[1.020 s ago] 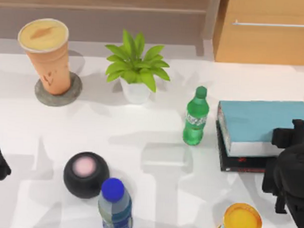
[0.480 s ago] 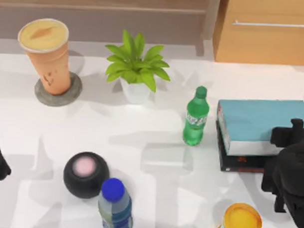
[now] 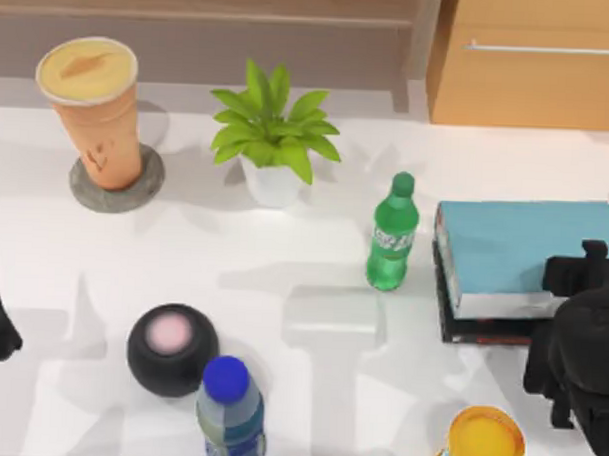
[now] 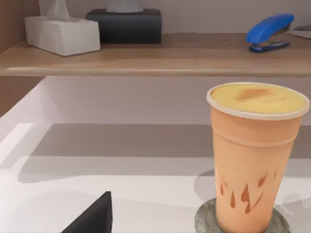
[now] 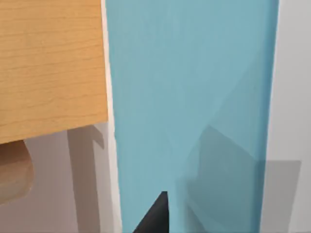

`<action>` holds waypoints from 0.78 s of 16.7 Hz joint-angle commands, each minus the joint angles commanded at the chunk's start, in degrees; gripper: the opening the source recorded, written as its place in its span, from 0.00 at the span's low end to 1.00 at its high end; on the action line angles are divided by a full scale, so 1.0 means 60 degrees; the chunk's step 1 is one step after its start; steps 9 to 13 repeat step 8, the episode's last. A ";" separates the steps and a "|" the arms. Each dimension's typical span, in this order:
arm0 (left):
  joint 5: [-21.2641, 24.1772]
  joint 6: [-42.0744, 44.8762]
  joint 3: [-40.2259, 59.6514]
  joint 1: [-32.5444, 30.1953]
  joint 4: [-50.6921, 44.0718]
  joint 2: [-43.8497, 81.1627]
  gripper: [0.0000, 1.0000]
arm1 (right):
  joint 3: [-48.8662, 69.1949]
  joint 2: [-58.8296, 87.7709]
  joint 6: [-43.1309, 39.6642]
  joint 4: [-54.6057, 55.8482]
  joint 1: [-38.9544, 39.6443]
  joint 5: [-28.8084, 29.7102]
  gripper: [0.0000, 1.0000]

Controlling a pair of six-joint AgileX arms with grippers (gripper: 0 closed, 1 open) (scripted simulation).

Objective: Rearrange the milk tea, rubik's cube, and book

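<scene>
Hovering over the blue book (image 3: 524,251) stacked on a black book (image 3: 481,326) at the desk's (image 3: 313,278) right, the right tool (image 3: 580,348), its grip state unreadable, has barely shifted in a second, while the milk tea (image 3: 91,111) stays on its coaster (image 3: 116,186) far left.

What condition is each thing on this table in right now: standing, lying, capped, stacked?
Milk tea: upright on a grey coaster.
Blue book: lying flat on a dark book.
Green bottle: upright, capped.
Blue-capped bottle: upright.
Plant: upright in its pot.
</scene>
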 joint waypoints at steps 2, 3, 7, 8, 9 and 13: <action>0.0000 0.0000 0.0000 0.0000 0.0000 0.0000 1.00 | 0.0000 0.0000 0.0000 0.0000 0.0000 0.0000 0.98; 0.0000 0.0000 0.0000 0.0000 0.0000 0.0000 1.00 | 0.0000 0.0000 0.0000 0.0000 0.0000 0.0000 1.00; 0.0000 0.0000 0.0000 0.0000 0.0000 0.0000 1.00 | 0.0000 0.0000 0.0000 0.0000 0.0000 0.0000 1.00; 0.0000 0.0000 0.0000 0.0000 0.0000 0.0000 1.00 | 0.0000 0.0000 0.0000 0.0000 0.0000 0.0000 1.00; 0.0000 0.0000 0.0000 0.0000 0.0000 0.0000 1.00 | 0.0000 0.0000 0.0000 0.0000 0.0000 0.0000 1.00; 0.0000 0.0000 0.0000 0.0000 0.0000 0.0000 1.00 | 0.0000 0.0000 0.0000 0.0000 0.0000 0.0000 1.00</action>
